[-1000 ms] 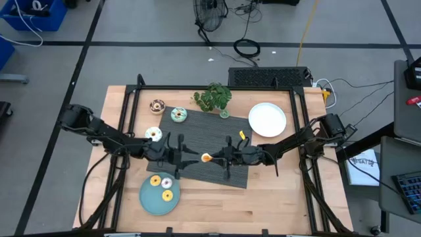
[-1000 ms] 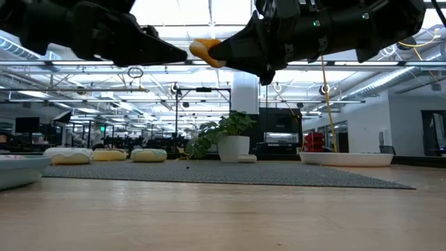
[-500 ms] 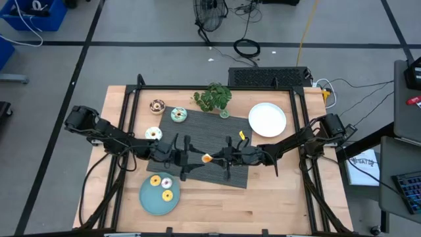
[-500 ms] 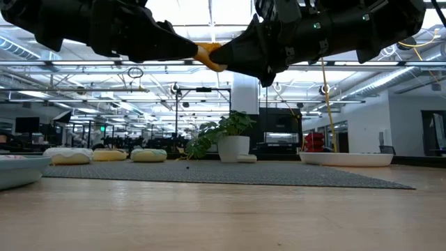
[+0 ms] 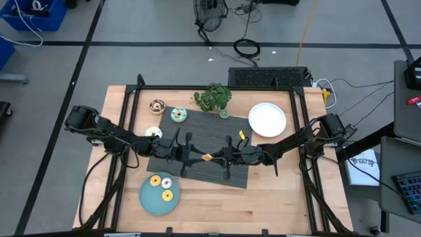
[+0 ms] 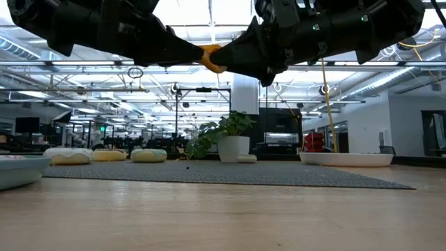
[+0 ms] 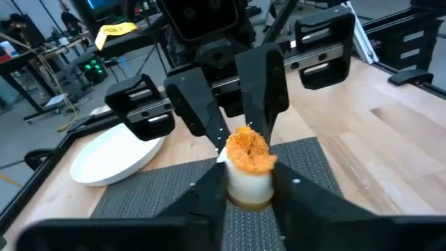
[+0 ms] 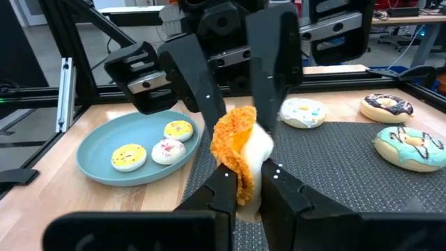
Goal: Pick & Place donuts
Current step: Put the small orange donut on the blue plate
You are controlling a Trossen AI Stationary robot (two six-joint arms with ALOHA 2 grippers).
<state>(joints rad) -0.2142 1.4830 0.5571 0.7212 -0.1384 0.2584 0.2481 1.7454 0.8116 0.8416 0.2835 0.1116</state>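
An orange-iced donut (image 5: 206, 157) is held in the air above the dark mat (image 5: 217, 131), between my two grippers. My left gripper (image 5: 197, 157) reaches it from the table's left and my right gripper (image 5: 216, 157) from the right. Both are shut on it. It also shows in the low view (image 6: 211, 57). Three donuts lie on the teal plate (image 5: 146, 197). A brown donut (image 5: 156, 105), a teal donut (image 5: 179, 115) and a white donut (image 5: 153, 133) lie at the mat's far left. My left gripper pinches the donut by its white sides (image 7: 233, 187), one finger (image 7: 209, 195) on each side. The fingers come level, from the table's left. The donut is clear of the mat. My right gripper pinches the same donut at its end nearest that gripper (image 8: 245, 183), between its two fingers (image 8: 221, 192). The fingers come level, from the table's right, opposite my left gripper. The donut is clear of the mat.
A white plate (image 5: 268, 119) lies at the far right and a leafy plant (image 5: 212, 97) stands at the mat's far edge. A small yellow tag is fixed to my right arm. Bare wood lies along the table's near edge.
My left gripper has moved toward the table's right until its fingers reached the orange donut, and has taken hold of it. My right gripper has stayed still with the donut held in the air.
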